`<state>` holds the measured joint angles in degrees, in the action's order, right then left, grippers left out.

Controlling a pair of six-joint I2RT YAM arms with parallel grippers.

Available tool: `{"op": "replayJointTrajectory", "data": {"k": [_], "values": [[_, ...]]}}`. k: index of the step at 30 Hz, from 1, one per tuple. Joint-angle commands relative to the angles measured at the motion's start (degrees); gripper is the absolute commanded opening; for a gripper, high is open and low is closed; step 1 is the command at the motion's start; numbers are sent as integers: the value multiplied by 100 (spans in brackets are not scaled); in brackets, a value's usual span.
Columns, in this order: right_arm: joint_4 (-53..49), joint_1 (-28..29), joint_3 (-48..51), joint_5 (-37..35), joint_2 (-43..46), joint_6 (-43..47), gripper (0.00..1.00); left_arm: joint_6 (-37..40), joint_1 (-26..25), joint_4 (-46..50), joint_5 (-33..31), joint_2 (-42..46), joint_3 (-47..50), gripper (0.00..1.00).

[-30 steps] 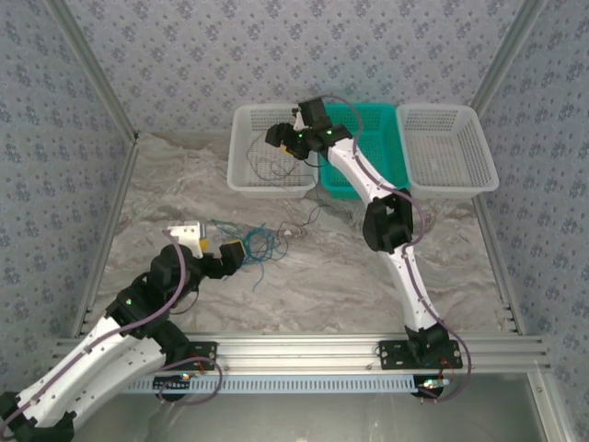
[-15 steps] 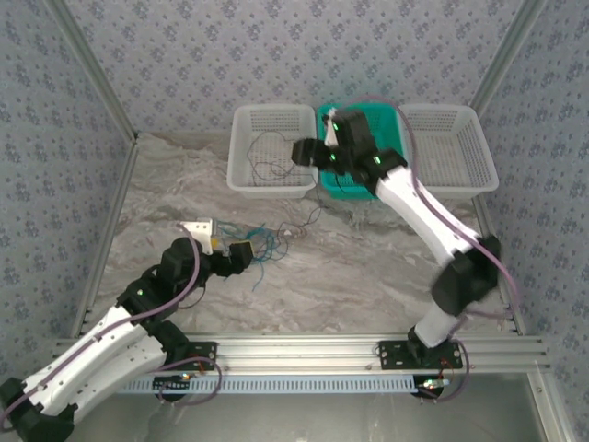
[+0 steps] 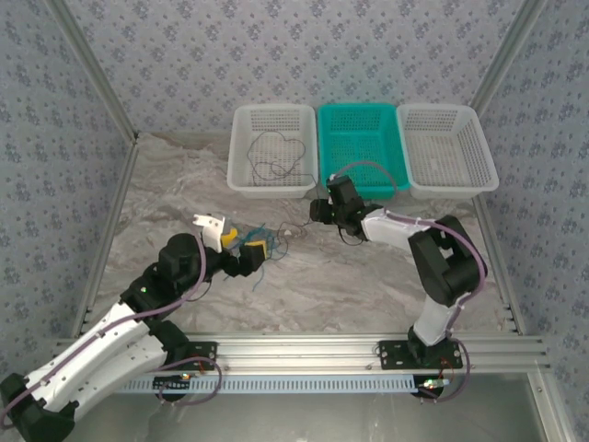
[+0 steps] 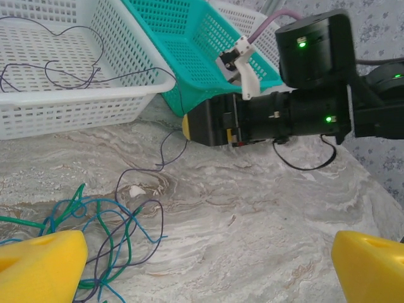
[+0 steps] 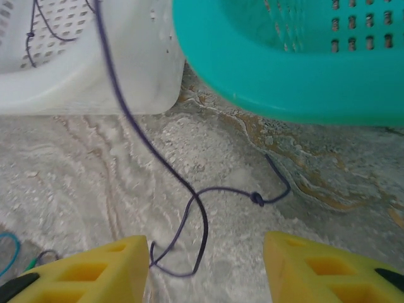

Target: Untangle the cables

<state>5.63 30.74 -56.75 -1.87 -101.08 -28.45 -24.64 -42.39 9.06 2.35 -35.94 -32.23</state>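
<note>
Between the right gripper's (image 5: pixel 205 265) yellow fingers (image 5: pixel 88 268), which stand partly apart and clamp nothing, a loop of the dark cable (image 5: pixel 189 189) lies on the marbled table (image 5: pixel 76 177), nearer one finger than the other. Just ahead of those jaws the cable carries a small knot (image 5: pixel 257 199). Beyond that it climbs over the rim of the white basket (image 5: pixel 139 76), with more of it coiled inside. The teal basket (image 5: pixel 265 82) sits close beside the white one. Over at the left gripper (image 4: pixel 202 271) the jaws are spread wide and hold nothing. Close by one of its fingers (image 4: pixel 38 268) the blue cable (image 4: pixel 148 238) and green cable (image 4: pixel 129 249) lie tangled together on the table. A dark strand threads through them and runs off ahead of the jaws toward the white basket.
</note>
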Motion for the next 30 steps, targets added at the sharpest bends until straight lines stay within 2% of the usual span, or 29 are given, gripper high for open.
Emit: {"op": "replayJointTrajectory", "data": {"k": [1, 3, 7, 10, 13, 17, 20, 24, 27, 30], "values": [[758, 63, 0, -347, -277, -401, 50, 8, -27, -50, 28, 115, -168, 99], [894, 97, 25, -433, -434, -515, 46, -14, -31, -19, -9, 190, -128, 99], [1132, 124, 188, -477, -482, -681, 24, -25, -31, 31, -136, 331, -108, 99], [979, 147, 235, -556, -263, -627, 11, -23, -31, 49, -195, 383, -91, 99], [698, 206, 310, -543, 327, -608, 0, -31, -32, 60, -223, 382, -73, 99], [167, 409, 114, -508, 1149, -362, 0, -58, -26, 14, -226, 393, -34, 99], [-96, 431, -409, -307, 1298, -168, 0, -91, -32, -36, -315, 371, -12, 99], [-305, 409, -1679, -241, 567, 268, 0, -176, -32, 53, -556, 285, -68, 99], [74, 421, -2410, -195, -275, 636, 0, -309, -30, 297, -661, 214, -165, 99], [44, 432, -3266, -449, -1166, 973, 0, -541, -26, 729, -834, 113, -323, 99]]}}
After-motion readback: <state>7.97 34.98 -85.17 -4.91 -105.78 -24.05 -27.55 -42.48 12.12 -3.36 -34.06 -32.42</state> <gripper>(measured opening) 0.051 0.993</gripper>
